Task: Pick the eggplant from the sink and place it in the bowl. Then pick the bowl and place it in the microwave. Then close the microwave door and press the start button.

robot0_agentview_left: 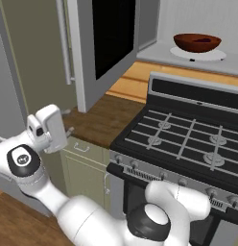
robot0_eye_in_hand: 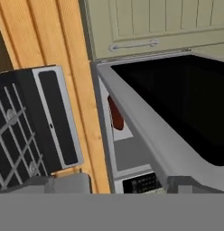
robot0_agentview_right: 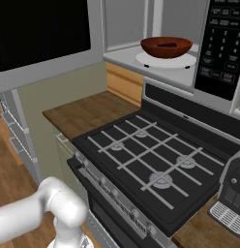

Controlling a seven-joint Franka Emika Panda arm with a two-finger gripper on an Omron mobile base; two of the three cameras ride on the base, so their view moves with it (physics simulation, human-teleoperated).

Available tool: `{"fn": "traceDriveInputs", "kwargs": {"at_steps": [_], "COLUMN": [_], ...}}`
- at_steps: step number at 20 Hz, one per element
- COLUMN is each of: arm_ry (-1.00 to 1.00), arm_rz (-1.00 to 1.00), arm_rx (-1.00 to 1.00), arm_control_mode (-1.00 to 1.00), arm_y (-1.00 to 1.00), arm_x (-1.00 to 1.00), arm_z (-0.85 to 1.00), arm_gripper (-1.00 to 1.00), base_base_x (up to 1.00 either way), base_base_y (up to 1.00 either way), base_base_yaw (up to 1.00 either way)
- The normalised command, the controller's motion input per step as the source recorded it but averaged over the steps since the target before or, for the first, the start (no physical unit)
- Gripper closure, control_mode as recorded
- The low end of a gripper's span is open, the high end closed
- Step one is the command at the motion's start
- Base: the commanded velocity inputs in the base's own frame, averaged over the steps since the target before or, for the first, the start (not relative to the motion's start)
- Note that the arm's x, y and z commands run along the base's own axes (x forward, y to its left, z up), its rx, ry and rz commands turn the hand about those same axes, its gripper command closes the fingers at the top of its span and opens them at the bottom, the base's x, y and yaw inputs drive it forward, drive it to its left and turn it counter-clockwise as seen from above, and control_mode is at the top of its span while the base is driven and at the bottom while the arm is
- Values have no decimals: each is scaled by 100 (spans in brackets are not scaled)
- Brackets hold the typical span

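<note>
The glossy reddish-brown bowl [robot0_agentview_left: 197, 42] sits on the white turntable plate [robot0_agentview_left: 197, 54] inside the microwave [robot0_agentview_right: 160, 65], with the dark eggplant [robot0_agentview_right: 167, 45] lying in it. What remains is the microwave door [robot0_agentview_left: 109, 45], standing swung open: a flat silver-grey frame around black glass, its long bar handle [robot0_agentview_left: 65, 41] running vertically. The gripper [robot0_agentview_left: 48, 129] hovers low and left of the door, on its outer side, jaws wide apart and holding nothing. Closing likely means pushing that broad face toward the cavity, above the ribbed black gas stove [robot0_agentview_left: 185, 139] and wood-grain table [robot0_agentview_left: 99, 120].
</note>
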Motion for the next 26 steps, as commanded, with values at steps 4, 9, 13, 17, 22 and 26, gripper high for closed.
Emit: {"fn": "traceDriveInputs", "kwargs": {"at_steps": [4, 9, 13, 17, 22, 26], "arm_ry": [0, 1, 11, 13, 12, -2], "arm_rz": [3, 1, 0, 0, 0, -3], "arm_rx": [-14, -16, -22, -13, 0, 0], "arm_control_mode": [-100, -100, -100, -100, -100, -100], "arm_y": [-21, -9, 1, 5, 0, 0], "arm_x": [7, 0, 0, 15, 55, 14], "arm_z": [1, 11, 9, 11, 5, 20], "arm_gripper": [-100, -100, -100, -100, -100, -100], "base_base_x": [0, 0, 0, 0, 0, 0], "base_base_y": [0, 0, 0, 0, 0, 0], "base_base_yaw": [0, 0, 0, 0, 0, 0]}}
